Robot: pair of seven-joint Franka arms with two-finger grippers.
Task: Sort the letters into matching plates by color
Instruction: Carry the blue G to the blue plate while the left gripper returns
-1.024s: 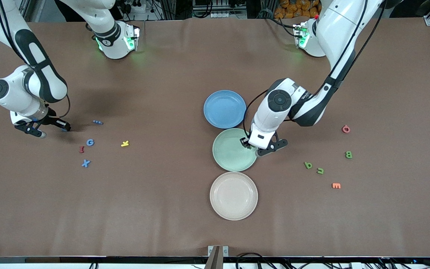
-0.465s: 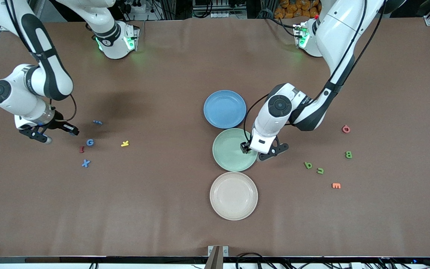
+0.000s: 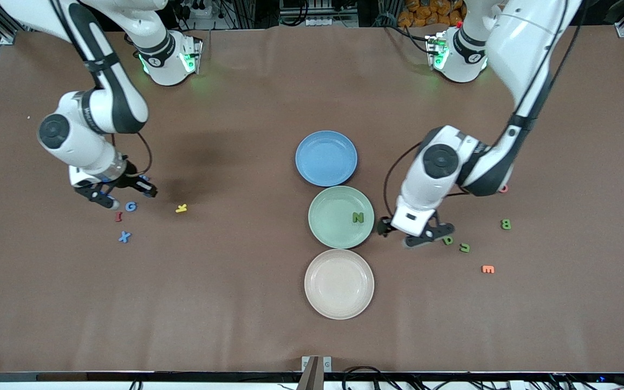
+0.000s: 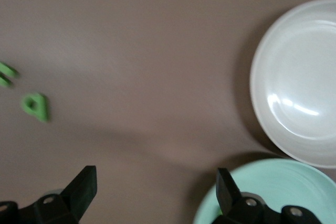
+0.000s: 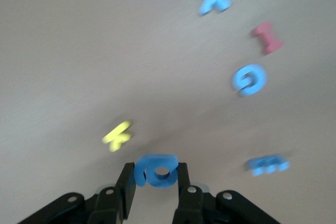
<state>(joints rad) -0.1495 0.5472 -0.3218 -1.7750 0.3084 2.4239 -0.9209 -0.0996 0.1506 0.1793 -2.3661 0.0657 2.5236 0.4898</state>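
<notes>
Released since a second ago, the green N (image 3: pixel 358 218) lies in the mint green plate (image 3: pixel 328 227), left gripper (image 3: pixel 413 234) now spread empty just beside its rim, while the right gripper (image 5: pixel 156 182), airborne over the blue G (image 3: pixel 130 206), pinches a blue letter (image 5: pixel 156 171).

Brown table (image 3: pixel 247 303), dark cable clutter (image 3: pixel 312 13) above

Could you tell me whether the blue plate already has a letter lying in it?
No, the blue plate is bare inside in the front view, while the only letter on a plate is the green N in the green plate.

Green N (image 3: pixel 358 218) (flat) — in mint plate (image 3: pixel 325 230).
</notes>
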